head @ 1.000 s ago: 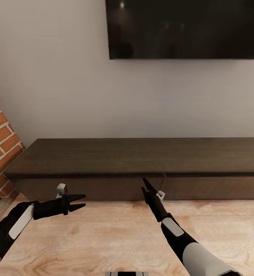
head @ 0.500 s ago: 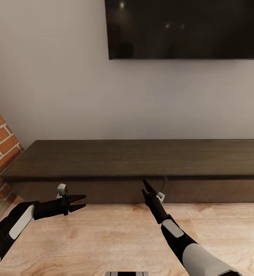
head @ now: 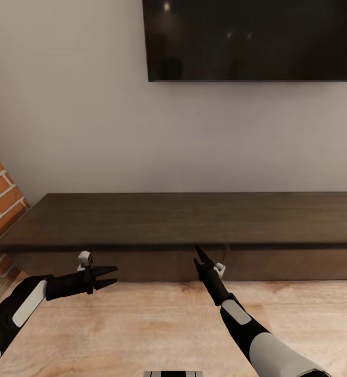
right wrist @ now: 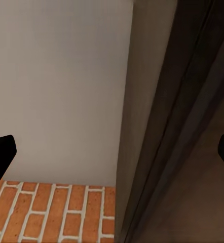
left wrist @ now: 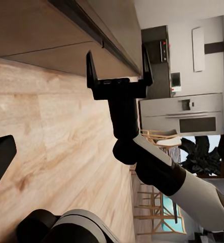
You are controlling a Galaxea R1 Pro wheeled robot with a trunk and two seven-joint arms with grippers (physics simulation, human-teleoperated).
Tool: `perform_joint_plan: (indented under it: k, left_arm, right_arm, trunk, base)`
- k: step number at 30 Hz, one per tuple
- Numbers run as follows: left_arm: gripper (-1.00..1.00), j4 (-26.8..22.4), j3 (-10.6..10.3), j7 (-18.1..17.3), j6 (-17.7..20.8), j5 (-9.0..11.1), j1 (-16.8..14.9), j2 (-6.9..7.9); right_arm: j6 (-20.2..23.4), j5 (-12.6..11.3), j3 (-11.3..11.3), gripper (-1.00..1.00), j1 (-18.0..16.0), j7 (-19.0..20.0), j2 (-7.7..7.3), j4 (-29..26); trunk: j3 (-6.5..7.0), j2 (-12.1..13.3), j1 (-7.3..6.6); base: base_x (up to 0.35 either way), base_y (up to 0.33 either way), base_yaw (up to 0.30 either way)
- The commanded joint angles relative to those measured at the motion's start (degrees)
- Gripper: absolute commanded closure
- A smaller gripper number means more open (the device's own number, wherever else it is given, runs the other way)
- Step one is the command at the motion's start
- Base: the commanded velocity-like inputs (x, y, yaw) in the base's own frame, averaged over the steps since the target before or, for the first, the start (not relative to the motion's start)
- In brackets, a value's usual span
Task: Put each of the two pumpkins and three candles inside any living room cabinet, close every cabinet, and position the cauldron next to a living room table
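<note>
The right pincer [head: 198, 259], jaws apart, noses up to the shut cabinet [head: 183, 220] front, probably to open it, while the left pincer [head: 110, 276] waits apart and empty.

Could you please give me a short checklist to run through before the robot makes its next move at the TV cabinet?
1. Cabinet in front of the robot: ok.
2. Drawer fronts shut: ok, all look flush in the head view.
3. Right gripper open and empty: ok, fingers spread near the drawer front.
4. Left gripper open and empty: ok.
5. Right gripper touching the drawer front: cannot tell.
6. Pumpkins, candles or cauldron within reach: not ok.
</note>
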Motion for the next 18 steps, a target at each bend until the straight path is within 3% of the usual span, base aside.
perform_joint_plan:
  k: [1,18]
  left_arm:
    - [-1.00,0.03,-0.16,-0.10,0.29,0.21,-0.05,0.05]
    - [-1.00,0.04,-0.66,-0.10,0.26,0.21,-0.07,-0.06]
  right_arm:
    - [0.49,-0.60,0.18,-1.00,-0.04,0.22,-0.02,0.05]
    - [0.49,-0.60,0.18,-1.00,-0.04,0.22,-0.03,0.05]
  trunk:
    - [-0.05,-0.02,0.00]
    - [-0.05,-0.02,0.00]
  base:
    - [0.071,0.000,0.000]
    - [0.052,0.000,0.000]
